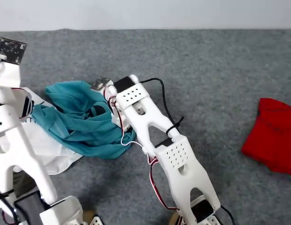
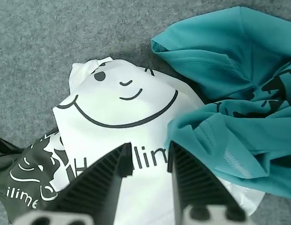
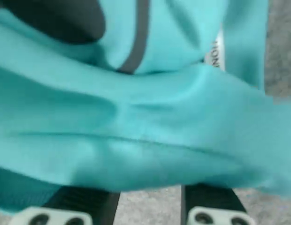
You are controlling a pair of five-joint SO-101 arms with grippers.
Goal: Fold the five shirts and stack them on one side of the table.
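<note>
Closest to me, the left gripper (image 2: 149, 152) hangs over the white shirt (image 2: 122, 112), its jaws a narrow gap apart and holding nothing. The smiley print sits just ahead of it. A dark shirt (image 2: 21, 180) pokes out from under the white one at the lower left of the left wrist frame. Moving out, the teal shirt (image 1: 84, 124) lies crumpled left of centre in the high view, overlapping the white shirt's edge. The right gripper (image 1: 103, 88) is down at the teal heap's right edge. Teal cloth drapes right across it in its own wrist view, so I can't tell if it's gripping. Over at the right edge, well apart, the red shirt (image 1: 274, 136) lies on the grey desk (image 1: 206, 70).
</note>
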